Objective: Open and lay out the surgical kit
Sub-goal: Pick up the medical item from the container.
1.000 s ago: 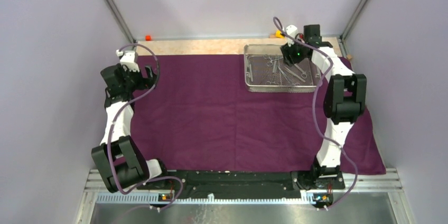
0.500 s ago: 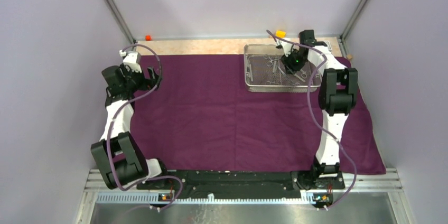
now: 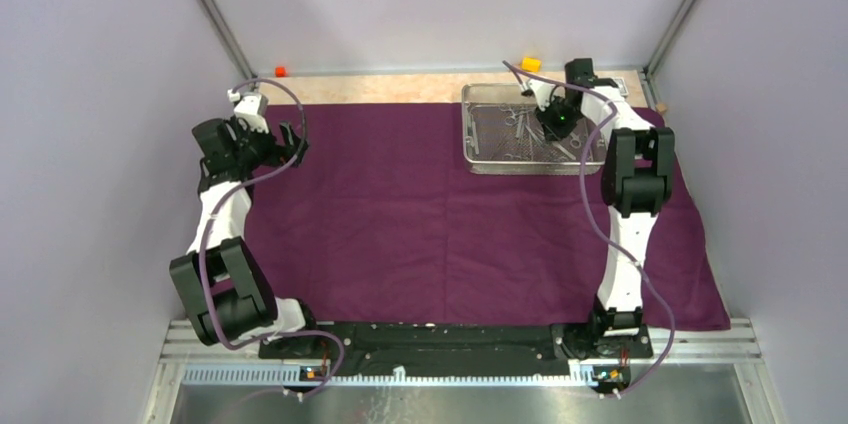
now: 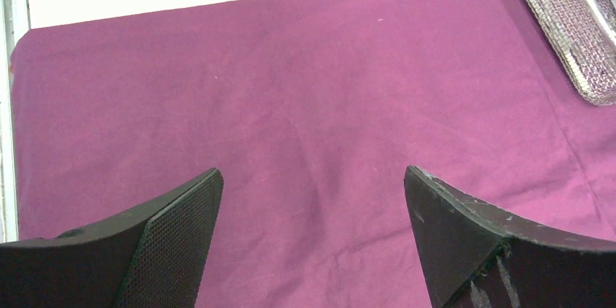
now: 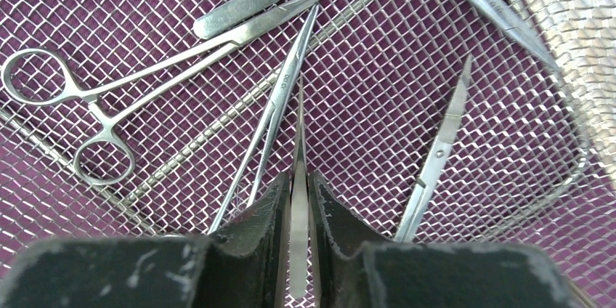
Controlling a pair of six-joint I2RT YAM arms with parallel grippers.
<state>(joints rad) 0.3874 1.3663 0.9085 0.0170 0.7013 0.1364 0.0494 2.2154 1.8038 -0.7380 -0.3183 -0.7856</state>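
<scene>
Since the earlier frame the right arm has reached deeper into the tray [image 3: 530, 170] and dropped lower. Its tool [image 5: 298, 184] has narrowed from half spread to a pinch. The left arm has moved slightly to the right, in over the cloth.

Right tool: fingers pressed on either side of a slim steel piece standing on edge, probably tweezers [image 5: 300, 141]. The point faces away from the wrist. Not yet lifted, as far as the wrist view shows.

Left tool [image 4: 312, 171]: spread wide, holding nothing, hovering over bare cloth [image 4: 305, 90].

Kit: the cloth lies flat over most of the counter [image 3: 380, 87]. The tray sits on its far right corner, with the instruments loose inside on the mesh.

Risks, as judged:
- The grip is on a thin edge between flat pads. The tweezers could swivel or slide out on the lift and fall back into the tray.
- A long clamp [image 5: 280, 101] lies just beside the left finger, its shaft nearly touching the tweezers. The finger may snag it, drag it up, or scatter the pile.
- The fine point could catch in the mesh. A straight pull might then tug the tray or crease the cloth under it.
- A scissor-like piece [image 5: 439, 155] lies near the right finger. It seems apart from the grip, so the risk is lower.
</scene>
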